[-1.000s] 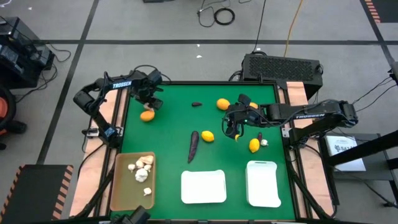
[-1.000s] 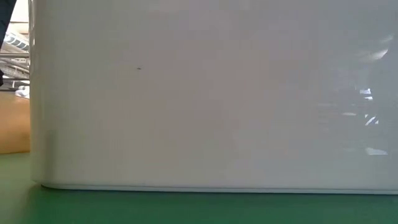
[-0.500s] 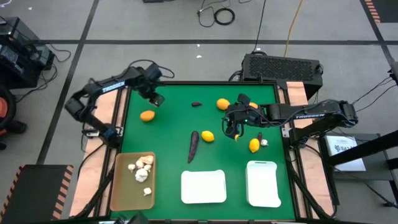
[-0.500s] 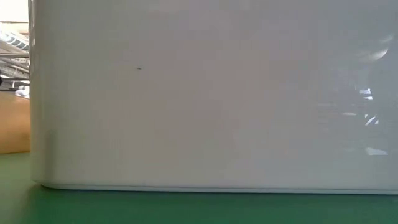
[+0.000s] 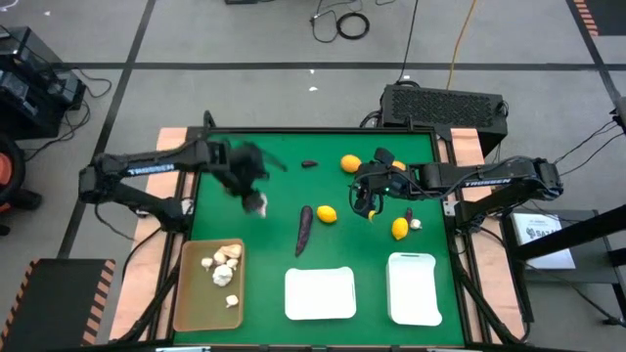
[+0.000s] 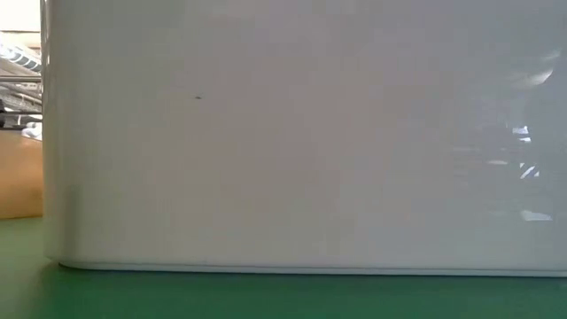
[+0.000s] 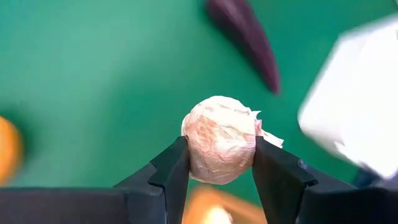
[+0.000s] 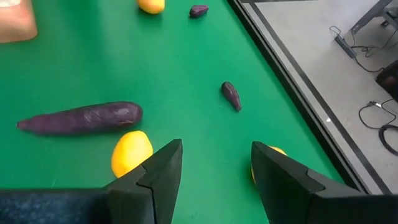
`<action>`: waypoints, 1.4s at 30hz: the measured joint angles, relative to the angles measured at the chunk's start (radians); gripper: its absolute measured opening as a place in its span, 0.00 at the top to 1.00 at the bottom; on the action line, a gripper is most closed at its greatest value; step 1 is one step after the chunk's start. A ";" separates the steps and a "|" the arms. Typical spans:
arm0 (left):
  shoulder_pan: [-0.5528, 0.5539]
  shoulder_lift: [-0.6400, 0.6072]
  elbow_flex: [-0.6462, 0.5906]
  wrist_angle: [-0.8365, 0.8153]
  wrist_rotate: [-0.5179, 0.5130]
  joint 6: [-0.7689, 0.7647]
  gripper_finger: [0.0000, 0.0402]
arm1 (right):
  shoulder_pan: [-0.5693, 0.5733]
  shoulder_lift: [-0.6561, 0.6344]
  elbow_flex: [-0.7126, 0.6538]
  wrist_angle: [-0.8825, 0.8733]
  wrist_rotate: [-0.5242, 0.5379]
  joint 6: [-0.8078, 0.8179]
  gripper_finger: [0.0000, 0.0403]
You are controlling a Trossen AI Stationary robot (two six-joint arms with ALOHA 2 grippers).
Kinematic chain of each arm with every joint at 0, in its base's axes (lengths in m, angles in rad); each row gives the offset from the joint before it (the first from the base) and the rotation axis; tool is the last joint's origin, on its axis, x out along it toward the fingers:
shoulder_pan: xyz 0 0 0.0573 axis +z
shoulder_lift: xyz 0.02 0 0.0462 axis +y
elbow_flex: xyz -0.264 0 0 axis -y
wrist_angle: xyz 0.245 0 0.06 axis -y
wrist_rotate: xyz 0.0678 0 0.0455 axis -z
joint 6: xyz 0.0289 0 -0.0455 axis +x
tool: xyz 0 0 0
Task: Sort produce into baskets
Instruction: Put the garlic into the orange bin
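The left arm stretches from the table's left edge toward its middle, and its dark two-finger left gripper (image 7: 219, 163) is clamped on a whitish knobbly bulb (image 7: 221, 139) held between the fingertips. The right arm reaches in from the right edge, its dark right gripper (image 8: 214, 163) hanging with fingers spread apart, gripping nothing.

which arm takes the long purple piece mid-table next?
Right, probably. The right tool is open and empty, with the long purple piece just ahead of it. The left tool is shut on a whitish bulb, likely bound for the tan basket.
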 joint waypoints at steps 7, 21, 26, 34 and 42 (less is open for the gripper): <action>-0.361 -0.010 0.000 -0.069 -0.119 -0.290 0.60 | 0.000 0.000 0.000 0.000 0.000 0.016 0.55; -0.914 0.003 -0.030 -0.075 -0.156 -0.851 0.60 | 0.000 0.000 0.000 0.000 0.000 0.042 0.55; -1.079 0.055 -0.030 -0.064 -0.156 -0.825 0.59 | 0.000 0.000 0.000 0.005 0.000 0.042 0.55; -1.135 0.136 -0.030 -0.067 -0.167 -0.828 0.53 | 0.000 0.000 0.000 0.037 0.000 0.038 0.55; -1.128 0.179 -0.030 -0.067 -0.188 -0.822 0.50 | 0.000 0.000 0.000 0.047 0.000 0.035 0.55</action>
